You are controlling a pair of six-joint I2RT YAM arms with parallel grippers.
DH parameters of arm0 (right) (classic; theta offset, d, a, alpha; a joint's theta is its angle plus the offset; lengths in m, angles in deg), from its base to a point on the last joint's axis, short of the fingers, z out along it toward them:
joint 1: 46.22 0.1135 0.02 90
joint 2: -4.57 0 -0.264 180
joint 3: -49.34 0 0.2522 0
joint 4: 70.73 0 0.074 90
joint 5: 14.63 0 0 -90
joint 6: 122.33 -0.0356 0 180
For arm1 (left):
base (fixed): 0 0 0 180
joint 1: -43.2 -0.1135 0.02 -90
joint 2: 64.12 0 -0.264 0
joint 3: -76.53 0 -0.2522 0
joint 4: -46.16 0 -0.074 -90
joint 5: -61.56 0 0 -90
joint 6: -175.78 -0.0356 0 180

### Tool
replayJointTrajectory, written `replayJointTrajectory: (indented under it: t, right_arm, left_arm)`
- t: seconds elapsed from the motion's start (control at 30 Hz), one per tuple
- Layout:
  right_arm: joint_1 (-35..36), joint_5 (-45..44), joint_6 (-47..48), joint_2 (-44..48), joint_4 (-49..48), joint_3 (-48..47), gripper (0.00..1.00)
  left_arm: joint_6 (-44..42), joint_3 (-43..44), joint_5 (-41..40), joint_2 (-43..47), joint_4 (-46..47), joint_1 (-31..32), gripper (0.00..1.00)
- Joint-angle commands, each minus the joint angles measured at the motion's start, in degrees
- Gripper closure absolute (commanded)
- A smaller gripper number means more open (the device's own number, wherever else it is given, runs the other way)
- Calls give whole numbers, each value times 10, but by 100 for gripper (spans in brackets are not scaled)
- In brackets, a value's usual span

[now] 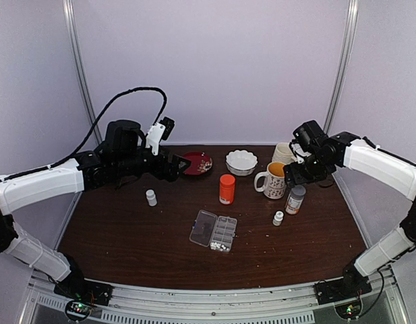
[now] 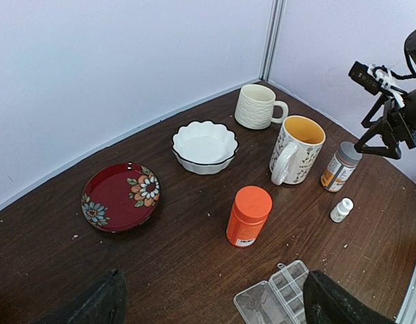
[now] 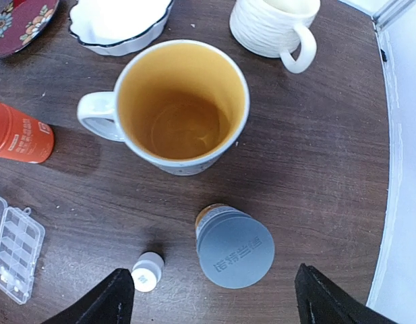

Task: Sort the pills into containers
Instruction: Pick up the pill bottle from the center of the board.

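The clear pill organizer (image 1: 214, 231) lies open at the table's middle front, its lid folded to the left. Several tiny white pills (image 1: 220, 247) sit in its nearest cells. The organizer also shows at the bottom of the left wrist view (image 2: 275, 300) and at the left edge of the right wrist view (image 3: 12, 246). My left gripper (image 1: 179, 166) (image 2: 211, 312) is open and empty, held high near the red plate, to the left of the organizer. My right gripper (image 1: 293, 175) (image 3: 211, 304) is open and empty, above a grey-capped bottle (image 3: 234, 246).
An orange bottle (image 1: 226, 189) stands behind the organizer. A flowered mug (image 1: 275, 179), a cream mug (image 1: 282, 153), a white bowl (image 1: 241, 162) and a red plate (image 1: 197, 163) stand at the back. Small white bottles stand at left (image 1: 151, 197) and right (image 1: 278, 218).
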Motion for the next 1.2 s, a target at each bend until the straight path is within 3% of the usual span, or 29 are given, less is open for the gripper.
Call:
replayJointTrajectory:
  t: [0.0,0.47,0.77,1.03,1.17]
  right_arm:
    - [-22,-15,-2,-19,8,9,14]
    - [-49,6,0,-101,-22,7,22]
    - [-50,-6,3,-104,-12,12,38]
    - [-50,-3,5,-103,1,13,32]
    - [-50,2,7,-96,5,5,49]
  left_arm:
    - [0,5,6,7,22,-2,6]
    - [-2,2,0,13,12,-2,6]
    - [-4,0,0,12,14,-2,6]
    - [-3,0,2,11,13,-2,6]
    - [-3,0,2,11,11,-2,6]
